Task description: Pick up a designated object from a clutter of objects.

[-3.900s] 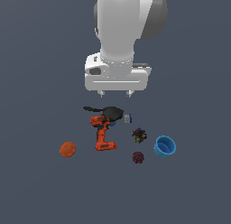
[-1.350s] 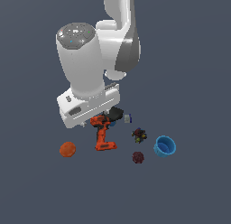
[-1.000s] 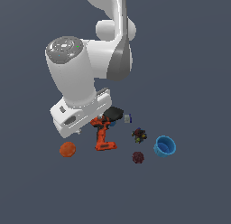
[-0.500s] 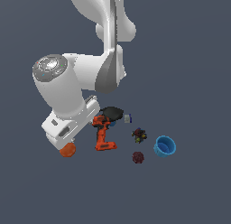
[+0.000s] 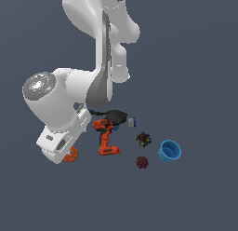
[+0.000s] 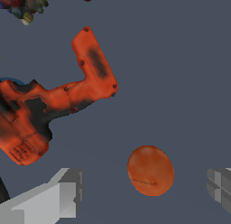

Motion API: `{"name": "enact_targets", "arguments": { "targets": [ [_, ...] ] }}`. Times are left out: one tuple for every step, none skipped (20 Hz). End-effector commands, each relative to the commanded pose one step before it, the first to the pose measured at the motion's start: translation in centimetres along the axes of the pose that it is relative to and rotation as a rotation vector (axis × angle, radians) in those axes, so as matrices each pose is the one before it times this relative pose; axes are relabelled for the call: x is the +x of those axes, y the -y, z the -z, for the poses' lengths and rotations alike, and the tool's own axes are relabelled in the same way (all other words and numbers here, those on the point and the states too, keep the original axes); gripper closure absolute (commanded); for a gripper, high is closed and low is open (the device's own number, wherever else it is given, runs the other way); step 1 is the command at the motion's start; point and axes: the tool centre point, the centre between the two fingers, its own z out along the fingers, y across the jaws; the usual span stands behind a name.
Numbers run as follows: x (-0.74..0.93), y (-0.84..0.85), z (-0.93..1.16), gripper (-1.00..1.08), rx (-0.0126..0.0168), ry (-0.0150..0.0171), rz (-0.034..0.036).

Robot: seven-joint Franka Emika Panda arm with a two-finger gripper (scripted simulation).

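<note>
Approach step. Orange ball (image 6: 150,170) on tabletop (image 6: 180,74), left of drill (image 5: 107,138) in exterior view, between spread, empty fingers (image 6: 63,193). Next: probably descend further, clench; height unclear.

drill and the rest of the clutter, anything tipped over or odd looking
Nothing stands out. The drill lies flat on its side and looks intact. The orange ball sits apart from it, between the open gripper's fingers, untouched. The blue cup stands mouth up.
</note>
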Motion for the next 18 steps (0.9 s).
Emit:
{"name": "enact_targets", "arguments": {
  "targets": [
    [-0.721, -0.591, -0.838, -0.92, -0.00188, -0.00193, 0.05213],
    [-0.302, -0.207, -0.335, -0.92, -0.0007, -0.00069, 0.02024],
    [-0.309, -0.197, -0.337, -0.92, -0.00072, -0.00067, 0.02023],
    [-0.315, -0.186, -0.339, -0.92, -0.00074, -0.00066, 0.02023],
    [-0.321, -0.175, -0.341, -0.92, -0.00076, -0.00064, 0.02021],
    [-0.326, -0.164, -0.342, -0.92, -0.00077, -0.00062, 0.02017],
    [-0.324, -0.15, -0.337, -0.92, -0.00078, -0.0006, 0.0198],
    [-0.315, -0.133, -0.325, -0.92, -0.00076, -0.00055, 0.01895],
    [-0.301, -0.117, -0.309, -0.92, -0.00074, -0.00051, 0.01793],
    [-0.288, -0.101, -0.292, -0.92, -0.00071, -0.00047, 0.01688],
    [-0.272, -0.088, -0.275, -0.92, -0.00067, -0.00043, 0.01586],
    [-0.256, -0.075, -0.259, -0.92, -0.00064, -0.00039, 0.01484],
    [-0.241, -0.064, -0.242, -0.92, -0.0006, -0.00035, 0.01379],
    [-0.224, -0.054, -0.224, -0.92, -0.00057, -0.00031, 0.01277],
    [-0.206, -0.046, -0.207, -0.92, -0.00053, -0.00028, 0.01176],
    [-0.19, -0.038, -0.189, -0.92, -0.00049, -0.00025, 0.01073],
    [-0.172, -0.031, -0.172, -0.92, -0.00044, -0.00022, 0.0097],
    [-0.153, -0.026, -0.154, -0.92, -0.0004, -0.00019, 0.0087]
  ]
}}
